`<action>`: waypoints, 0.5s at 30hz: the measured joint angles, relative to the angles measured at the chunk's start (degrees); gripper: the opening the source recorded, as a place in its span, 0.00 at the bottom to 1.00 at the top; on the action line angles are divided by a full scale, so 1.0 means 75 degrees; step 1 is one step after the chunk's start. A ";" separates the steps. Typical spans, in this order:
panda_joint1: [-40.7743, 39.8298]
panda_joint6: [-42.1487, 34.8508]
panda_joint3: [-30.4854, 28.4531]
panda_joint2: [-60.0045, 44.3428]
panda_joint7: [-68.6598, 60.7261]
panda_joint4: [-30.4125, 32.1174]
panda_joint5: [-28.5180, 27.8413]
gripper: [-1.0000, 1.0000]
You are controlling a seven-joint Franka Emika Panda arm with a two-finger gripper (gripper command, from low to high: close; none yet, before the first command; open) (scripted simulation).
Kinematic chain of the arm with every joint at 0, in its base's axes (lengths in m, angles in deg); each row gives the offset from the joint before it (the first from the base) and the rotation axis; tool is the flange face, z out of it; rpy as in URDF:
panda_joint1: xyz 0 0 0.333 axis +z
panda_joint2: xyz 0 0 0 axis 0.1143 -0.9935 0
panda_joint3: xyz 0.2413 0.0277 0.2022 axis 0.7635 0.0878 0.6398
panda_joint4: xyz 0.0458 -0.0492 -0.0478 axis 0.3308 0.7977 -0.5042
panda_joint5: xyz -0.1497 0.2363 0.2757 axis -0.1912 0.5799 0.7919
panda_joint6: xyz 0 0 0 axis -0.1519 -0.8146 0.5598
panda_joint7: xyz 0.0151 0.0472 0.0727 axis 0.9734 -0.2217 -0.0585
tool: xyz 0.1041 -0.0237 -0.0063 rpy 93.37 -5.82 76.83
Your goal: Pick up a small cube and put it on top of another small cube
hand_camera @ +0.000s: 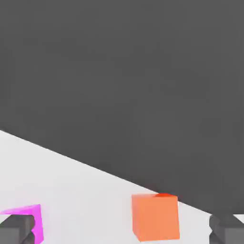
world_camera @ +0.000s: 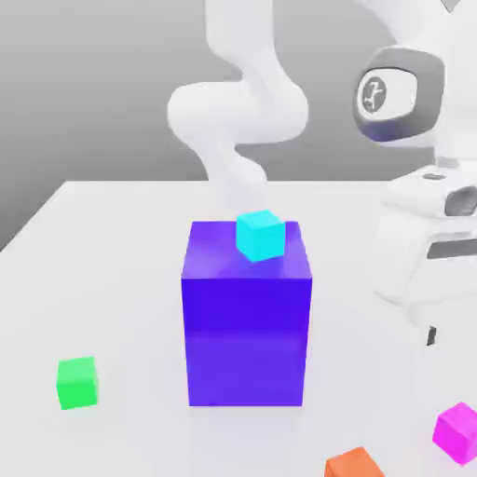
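From here the robot's arm (world_camera: 247,112) looks glossy white all over, its links rounded and smoothly curved; a grey band rings one bulging joint, whose white oval cap carries a dark round badge with a pale figure; a dark slot marks the boxy white hand (world_camera: 433,247).

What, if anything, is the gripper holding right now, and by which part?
Nothing is held: the gripper is open, with the orange cube and magenta cube ungripped.
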 joint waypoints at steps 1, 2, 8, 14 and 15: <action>0.0078 0.0080 0.0039 -0.0267 0.0030 -0.0004 -0.0033 0.50; 0.0160 0.0162 0.0080 -0.0532 0.0054 -0.0008 -0.0057 0.50; 0.0690 0.0862 0.0086 -0.2124 0.0281 -0.0130 -0.0327 0.50; 0.1028 0.1403 -0.0314 -0.2875 0.0563 -0.0309 -0.0709 0.00; 0.1028 0.1405 -0.0313 -0.2875 0.0563 -0.0309 -0.0709 0.00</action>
